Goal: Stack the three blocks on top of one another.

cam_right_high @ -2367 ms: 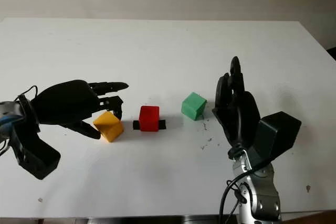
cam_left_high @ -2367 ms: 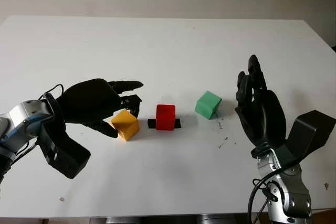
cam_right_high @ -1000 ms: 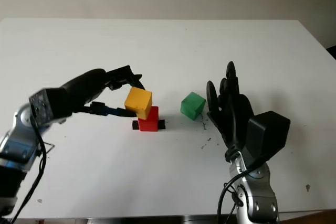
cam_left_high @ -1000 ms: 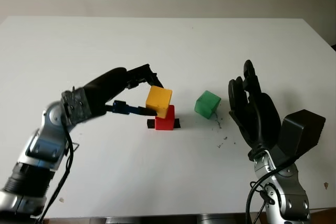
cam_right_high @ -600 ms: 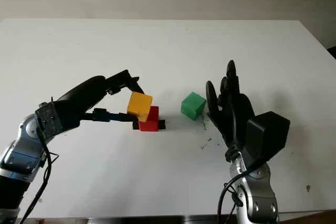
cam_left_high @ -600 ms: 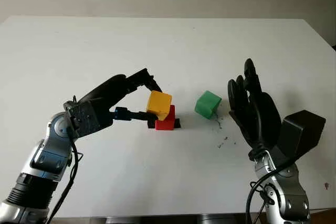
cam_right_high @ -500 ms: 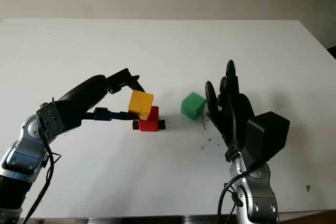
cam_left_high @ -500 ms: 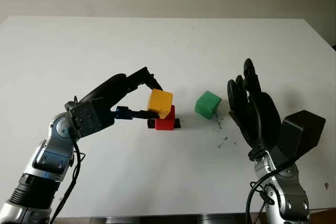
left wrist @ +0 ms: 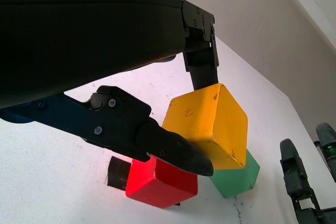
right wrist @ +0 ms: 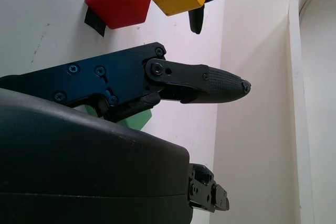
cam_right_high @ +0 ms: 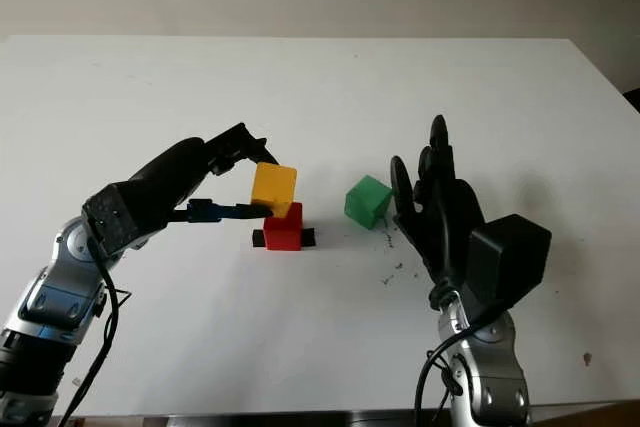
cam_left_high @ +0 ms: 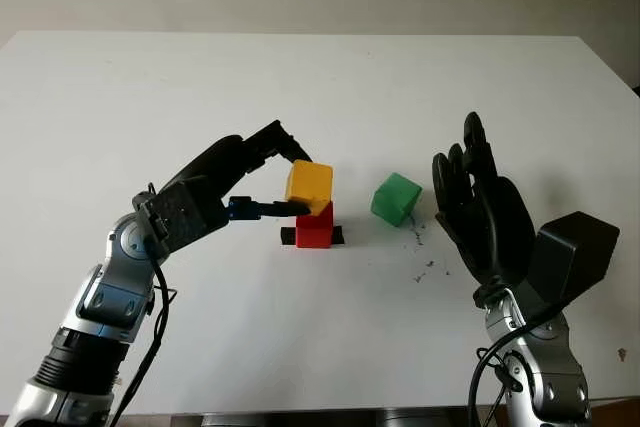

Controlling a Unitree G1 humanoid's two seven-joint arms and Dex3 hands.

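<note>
My left hand (cam_left_high: 285,175) is shut on the yellow block (cam_left_high: 309,184), pinching it between fingers and thumb. The block hangs tilted just above the red block (cam_left_high: 316,228), seeming to touch its top left edge. The red block sits on a strip of black tape (cam_left_high: 290,236) on the white table (cam_left_high: 320,87). The green block (cam_left_high: 396,198) lies on the table a little to the right. My right hand (cam_left_high: 482,209) is open, held upright to the right of the green block. In the left wrist view the yellow block (left wrist: 208,124) sits between my fingertips (left wrist: 178,153) over the red block (left wrist: 160,183).
Small dark specks (cam_left_high: 424,267) mark the table between the green block and my right hand. The table's front edge runs along the bottom of the eye views, and its right edge (cam_left_high: 605,67) lies at the far right.
My left hand gripped the yellow block left of the red one, lifted it and carried it right. In the last half second it rose slightly and shifted further over the red block.
</note>
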